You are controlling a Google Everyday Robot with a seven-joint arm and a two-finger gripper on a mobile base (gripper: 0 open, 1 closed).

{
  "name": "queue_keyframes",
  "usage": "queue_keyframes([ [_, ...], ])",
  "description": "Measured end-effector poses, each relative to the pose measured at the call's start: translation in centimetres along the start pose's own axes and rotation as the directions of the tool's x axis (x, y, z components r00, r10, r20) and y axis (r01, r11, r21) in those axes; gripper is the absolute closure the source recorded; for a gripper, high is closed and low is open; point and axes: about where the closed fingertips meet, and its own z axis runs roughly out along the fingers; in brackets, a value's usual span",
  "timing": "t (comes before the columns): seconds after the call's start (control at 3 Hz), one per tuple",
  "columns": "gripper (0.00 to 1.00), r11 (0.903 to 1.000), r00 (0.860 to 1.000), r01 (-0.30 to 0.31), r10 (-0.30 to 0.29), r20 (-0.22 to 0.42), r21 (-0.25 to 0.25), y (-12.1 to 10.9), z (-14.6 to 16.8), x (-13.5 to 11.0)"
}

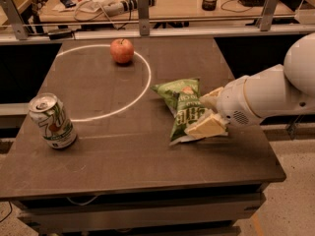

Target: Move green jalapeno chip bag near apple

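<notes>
The green jalapeno chip bag point(181, 107) is crinkled and shiny with white lettering. It lies on the right half of the dark table point(123, 156). My gripper point(205, 113) comes in from the right on a white arm, and its pale fingers point(204, 128) close around the bag's right side, one above and one below. The apple point(121, 50) is red-orange and sits at the far middle of the table, on a white ring painted on the top. The bag is well apart from the apple, to its lower right.
A green-and-white soda can point(51, 121) stands upright near the table's left edge. A metal rail point(147, 31) runs along the far edge, with a cluttered desk behind it. The table's right edge lies just under my arm.
</notes>
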Motion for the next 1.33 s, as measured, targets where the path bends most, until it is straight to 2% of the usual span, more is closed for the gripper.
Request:
queue_keyframes([
  [0.33,0.64,0.9998,1.0,0.017,-0.017,0.001,0.003,0.1,0.1,0.0],
  [0.67,0.87,0.9978,1.0,-0.002,0.001,0.013,0.067,-1.6,-1.2,-0.3],
  [1.0,1.0,0.9814,0.998,-0.051,0.044,0.044,0.185,-4.9,-3.3,-0.5],
  [1.33,1.0,0.9489,0.993,-0.104,0.08,0.092,0.298,-8.7,-4.8,-0.6],
])
